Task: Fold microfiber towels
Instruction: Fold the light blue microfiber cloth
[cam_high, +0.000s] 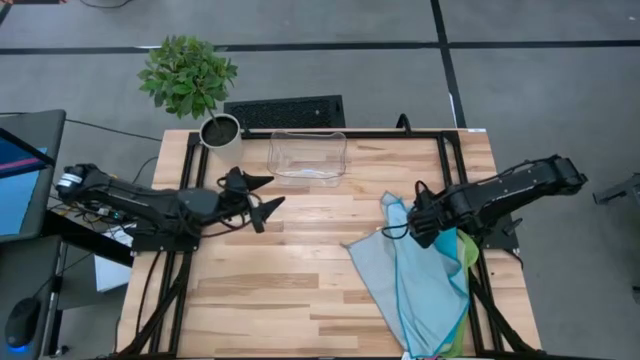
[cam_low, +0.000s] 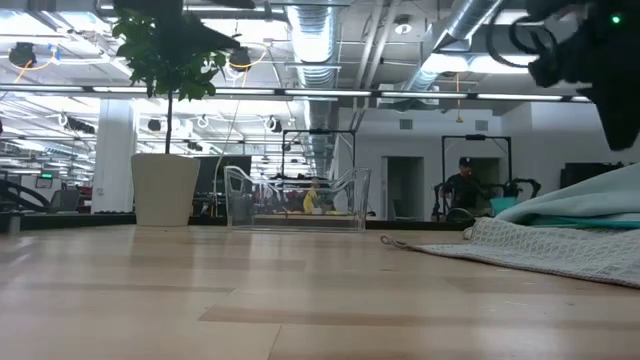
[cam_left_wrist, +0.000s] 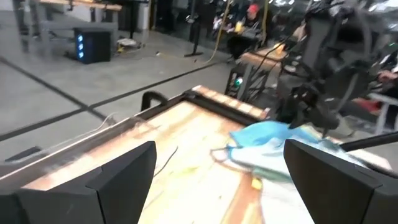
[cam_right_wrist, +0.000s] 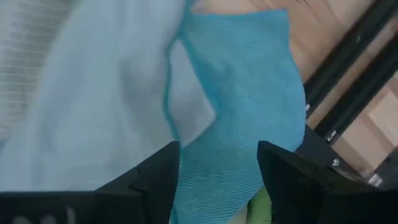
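Wooden table (cam_high: 300, 270) filled the centre of the high view. Towels (cam_high: 420, 280), light blue over teal with lime green at the edge, lay heaped at lower right. Right gripper (cam_high: 412, 215) hung above the heap, fingers spread, holding nothing. Left gripper (cam_high: 262, 196) waited centre-left, fingers spread wide. Clear bin (cam_high: 308, 157) stood upper centre.
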